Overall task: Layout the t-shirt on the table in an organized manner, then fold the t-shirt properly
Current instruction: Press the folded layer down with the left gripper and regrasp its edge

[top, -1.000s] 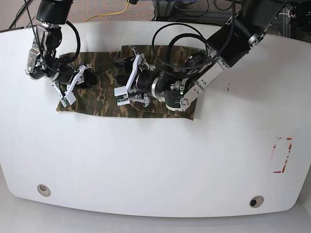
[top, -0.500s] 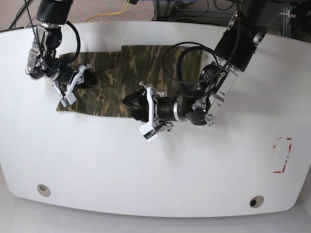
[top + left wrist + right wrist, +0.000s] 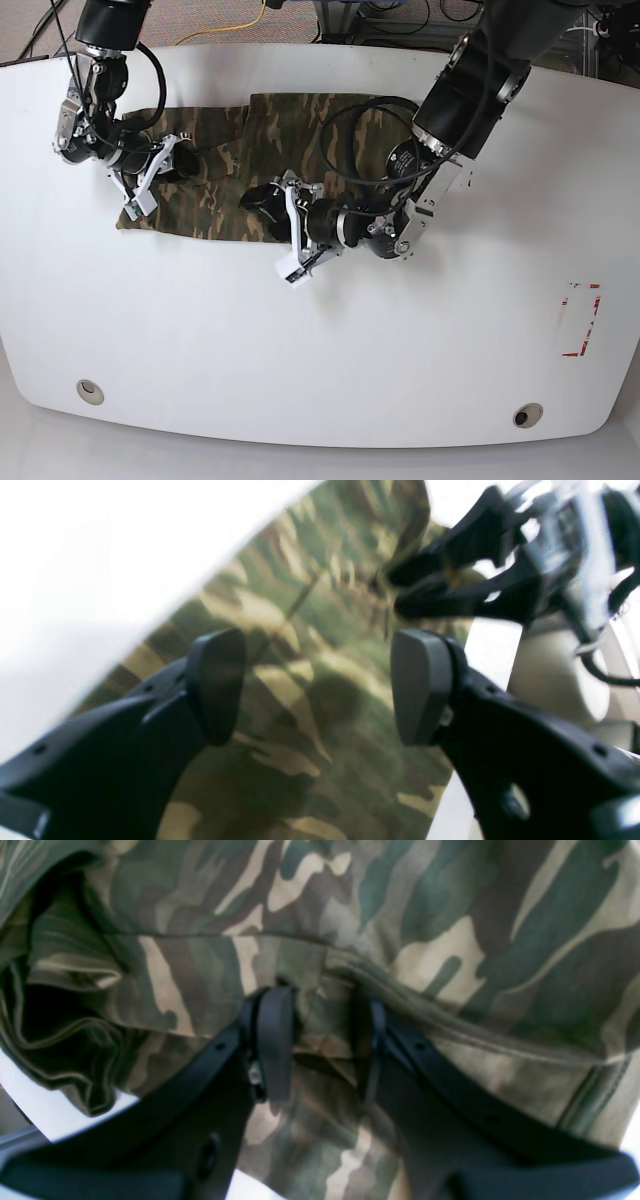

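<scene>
The camouflage t-shirt [image 3: 215,190] lies spread across the far left part of the white table [image 3: 320,350]. My right gripper [image 3: 178,163] is at the shirt's left end. In the right wrist view this gripper [image 3: 325,1045] is shut on a raised fold of the t-shirt [image 3: 450,940]. My left gripper [image 3: 262,200] hovers over the shirt's front hem near the middle. Its fingers [image 3: 422,685] stand wide apart above the t-shirt [image 3: 310,760], so that gripper [image 3: 320,685] is open and holds nothing. The shirt's right part is partly hidden by the left arm.
A red tape outline [image 3: 580,320] marks the table's right side. Two round grommet holes [image 3: 90,390] [image 3: 527,414] sit near the front edge. Cables and equipment lie beyond the table's far edge. The right arm's gripper [image 3: 450,580] shows blurred in the left wrist view.
My left gripper swung from the shirt's middle out past the front hem, then back left over the hem. The right gripper stayed shut on the shirt's left end.
</scene>
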